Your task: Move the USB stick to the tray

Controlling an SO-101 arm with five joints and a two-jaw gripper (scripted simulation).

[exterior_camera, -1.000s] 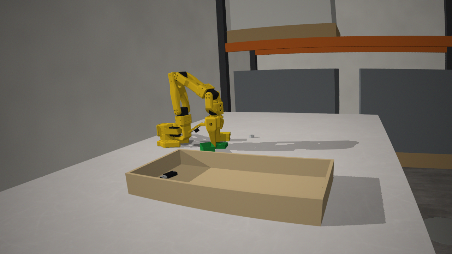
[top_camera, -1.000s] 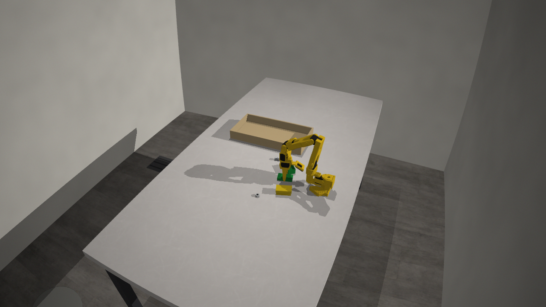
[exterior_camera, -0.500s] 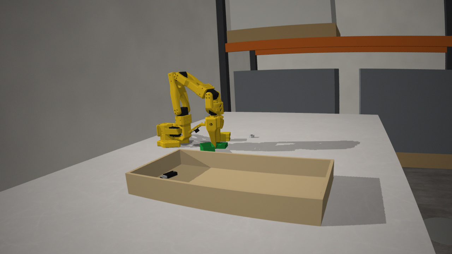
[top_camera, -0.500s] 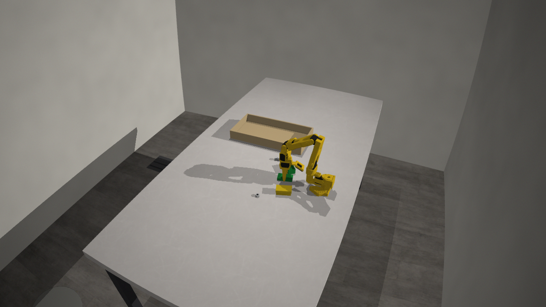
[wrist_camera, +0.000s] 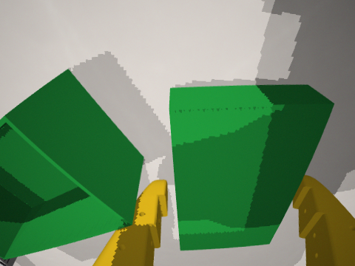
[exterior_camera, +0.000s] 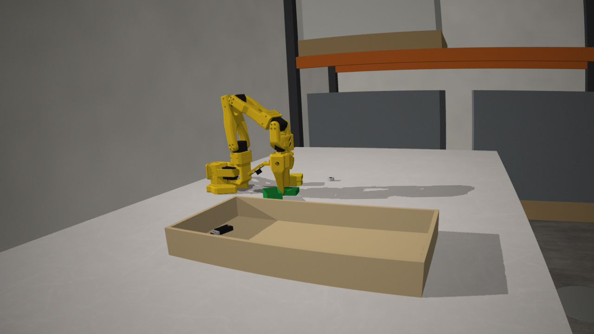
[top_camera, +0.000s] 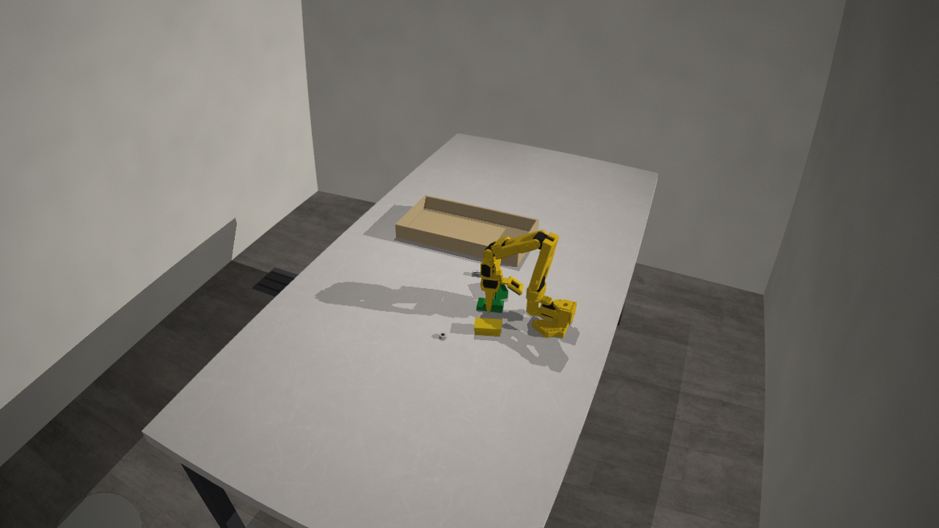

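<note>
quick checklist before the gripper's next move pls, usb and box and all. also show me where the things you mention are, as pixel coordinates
1. USB stick (exterior_camera: 222,229) in the tray (top_camera: 452,244) (exterior_camera: 290,261): ok
2. Lid (exterior_camera: 293,191) (wrist_camera: 218,166) on the base (top_camera: 502,293) (exterior_camera: 272,193) (wrist_camera: 85,129): not ok, it lies beside it
3. Gripper (top_camera: 488,308) (exterior_camera: 282,191) (wrist_camera: 233,185) fingers on either side of the lid: ok
4. Firm grip on the lid: not ok, a gap shows beside one finger
5. Same finger free of the base: cannot tell, they overlap in the wrist view
6. Arm away from the box: not ok, fingers are down at the lid

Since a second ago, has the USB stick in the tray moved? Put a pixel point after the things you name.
No; in the exterior view the USB stick (exterior_camera: 222,229) lies in the same corner of the tray (exterior_camera: 299,253), against the same walls.
</note>
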